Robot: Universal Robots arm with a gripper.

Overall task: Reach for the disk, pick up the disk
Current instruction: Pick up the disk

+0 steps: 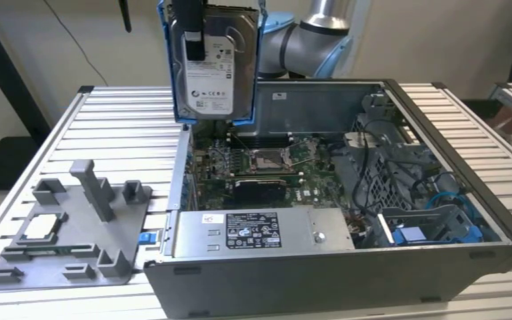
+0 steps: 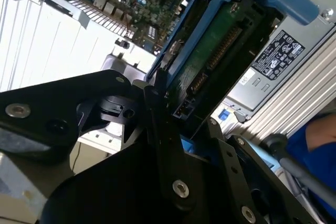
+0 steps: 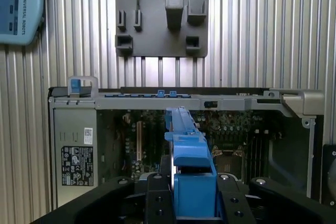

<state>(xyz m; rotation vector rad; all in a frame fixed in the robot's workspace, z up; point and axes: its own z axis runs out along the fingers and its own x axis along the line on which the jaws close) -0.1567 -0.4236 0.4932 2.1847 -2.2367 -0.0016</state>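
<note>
tool (image 3: pixel 193 203) clamped on the disk (image 1: pixel 213 60), black fingers (image 2: pixel 157 124) pressed to either side of the blue-railed frame; in the first wrist view the blue rail (image 3: pixel 188 153) runs straight out from between the fingers. disk hangs upright in the tool, well clear above the computer case (image 1: pixel 345 280), white label and grey metal face toward the exterior view, one black finger (image 1: pixel 190 30) lying down across that face. second wrist view shows the other side of the disk: green circuit board (image 2: pixel 210 61) with a dark connector row, blue frame around it. directly below the tool, the open case with its motherboard (image 1: pixel 265 167), cpu socket at the middle, grey power supply (image 1: pixel 256 232) with a printed label along the near wall in the exterior view. in the case corner away from the tool, a blue drive bracket (image 1: pixel 416 237) among blue cables. beyond the case wall, on the ribbed metal bench (image 1: pixel 123 127), a grey fixture plate (image 1: pixel 69 233) with upright blocks and a small square silver chip (image 1: pixel 45 229) seated in it. behind the tool, the grey arm joint (image 1: pixel 314 40).
</note>
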